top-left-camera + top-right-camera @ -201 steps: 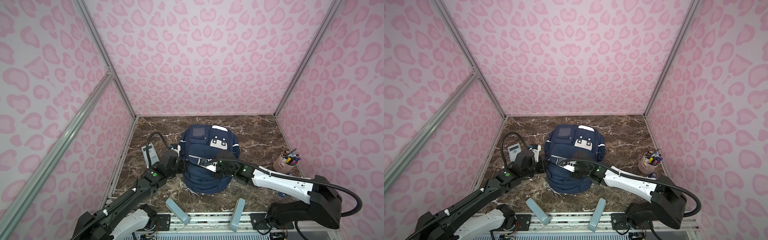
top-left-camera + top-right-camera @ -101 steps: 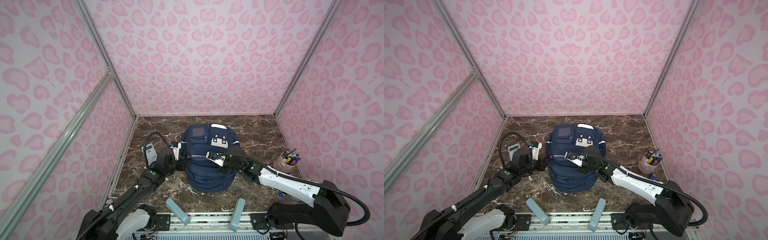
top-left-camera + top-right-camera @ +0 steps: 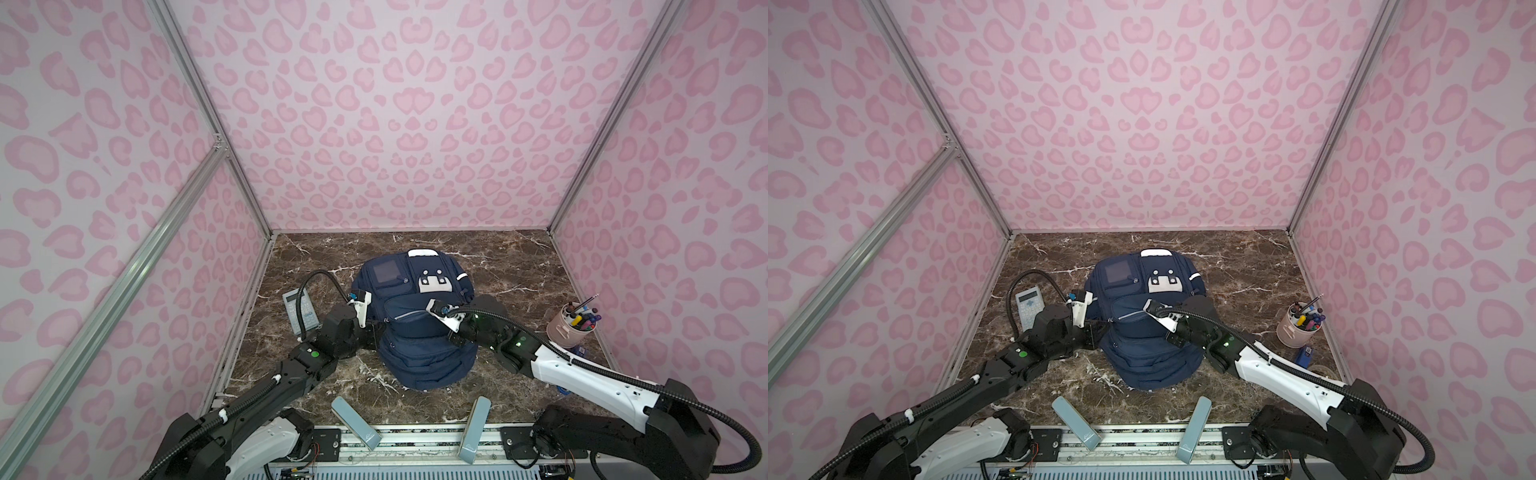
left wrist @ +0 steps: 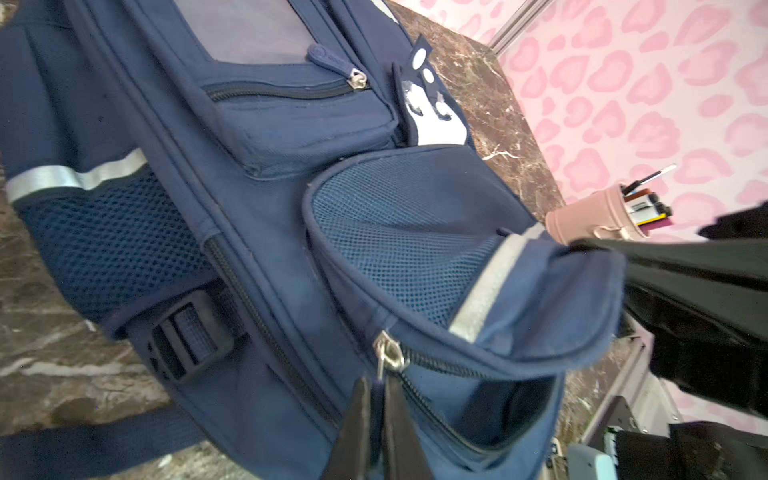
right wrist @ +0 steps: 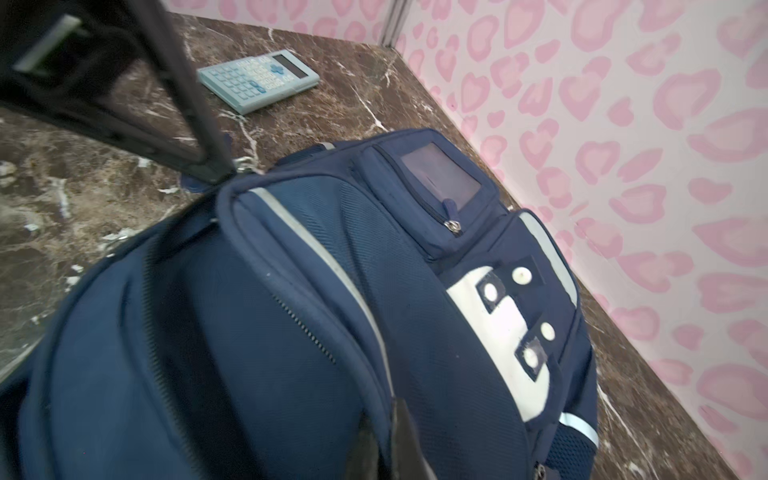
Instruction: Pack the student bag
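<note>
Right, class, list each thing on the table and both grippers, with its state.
student bag, lying front up, front pocket unzipped, pulled open
left gripper, shut on pocket zip pull
right gripper, shut on pocket flap
calculator, flat, keys up
pen cup, upright, holding pens

navy student bag (image 3: 419, 357), brown marbled table (image 3: 519, 257); pink-spotted walls (image 3: 395, 124)

Both top views are looking steeply down from high on the robot's side of the student bag (image 3: 419, 361), sharing the whole marble surface (image 3: 519, 257). The left wrist camera is sitting close against the bag, facing across it toward the pen cup (image 4: 590, 220). The right wrist camera is looking closely over it toward the calculator (image 5: 257, 79).
</note>
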